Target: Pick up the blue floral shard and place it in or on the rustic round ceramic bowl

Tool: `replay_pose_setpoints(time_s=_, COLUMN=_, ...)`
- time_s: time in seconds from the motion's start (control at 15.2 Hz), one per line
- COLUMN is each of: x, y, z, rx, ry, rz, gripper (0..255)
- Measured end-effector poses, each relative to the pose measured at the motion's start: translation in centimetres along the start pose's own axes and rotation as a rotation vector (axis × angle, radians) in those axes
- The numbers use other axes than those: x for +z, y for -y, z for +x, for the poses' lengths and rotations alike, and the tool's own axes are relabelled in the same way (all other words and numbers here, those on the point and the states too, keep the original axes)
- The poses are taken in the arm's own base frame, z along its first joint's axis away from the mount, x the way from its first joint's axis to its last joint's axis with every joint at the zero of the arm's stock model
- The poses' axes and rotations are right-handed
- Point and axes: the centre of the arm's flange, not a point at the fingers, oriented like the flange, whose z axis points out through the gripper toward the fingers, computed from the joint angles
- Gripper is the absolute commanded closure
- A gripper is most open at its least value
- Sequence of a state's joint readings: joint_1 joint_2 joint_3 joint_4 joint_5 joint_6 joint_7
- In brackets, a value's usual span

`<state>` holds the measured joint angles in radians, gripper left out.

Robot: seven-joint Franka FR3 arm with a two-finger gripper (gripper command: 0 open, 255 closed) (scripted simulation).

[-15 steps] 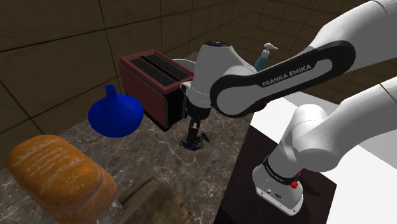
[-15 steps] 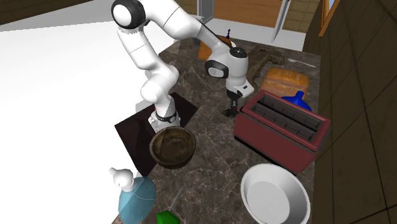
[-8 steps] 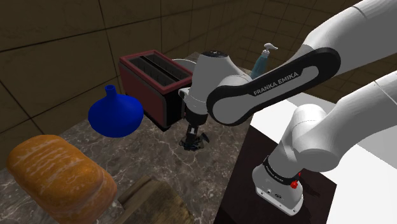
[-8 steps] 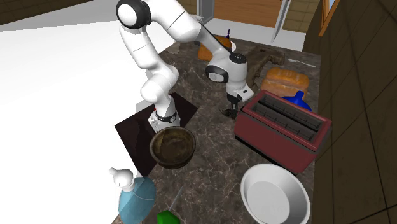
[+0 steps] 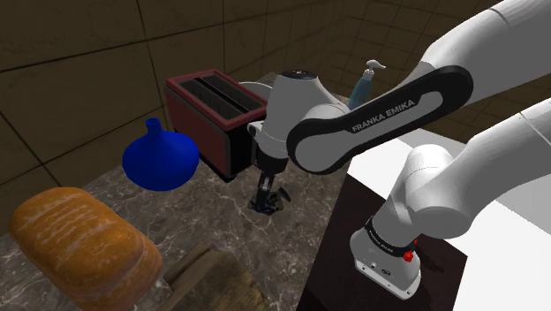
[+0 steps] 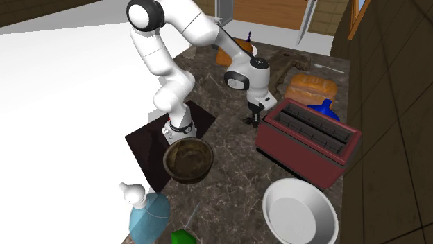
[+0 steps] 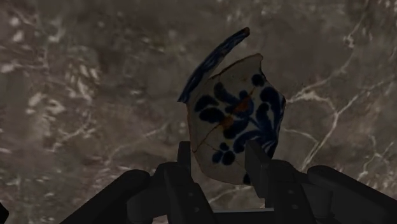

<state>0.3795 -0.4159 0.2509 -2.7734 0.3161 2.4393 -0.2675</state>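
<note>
The pick has reached its gripping stage and nothing beyond that is done. The gripper (image 5: 267,196) stands low over the marbled countertop (image 6: 229,181). In the wrist view its two black fingers (image 7: 184,159) flank the lower end of the blue floral shard (image 7: 235,118), and each appears to press against a side of it, so I judge them closed on the piece (the contact at one finger is partly hidden by the shard's own curve). The shard, a curved white fragment with blue flowers and a blue rim, seems to sit at counter level, so the lift is not yet made. In the second exterior view the gripper (image 6: 255,119) is just beside the dark red toaster (image 6: 309,135), which lies at about four o'clock from it. The round brown bowl (image 6: 208,154) sits well apart at about eight o'clock, near the arm's base, and holds nothing that I can see. Left to do: raise the shard, carry it across to the bowl, and release it there.
</note>
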Motion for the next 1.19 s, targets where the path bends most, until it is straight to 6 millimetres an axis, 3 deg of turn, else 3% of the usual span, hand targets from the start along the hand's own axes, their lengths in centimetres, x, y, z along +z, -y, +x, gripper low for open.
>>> replay_pose_setpoints(time_s=0.53, x=-0.2, y=0.0, z=0.0, rx=0.001, ry=-0.001, rz=0.000, gripper=255)
replay_pose_setpoints(time_s=1.19, x=-4.7, y=0.5, z=0.3, rx=-0.001, ry=0.015, rz=0.002, gripper=255)
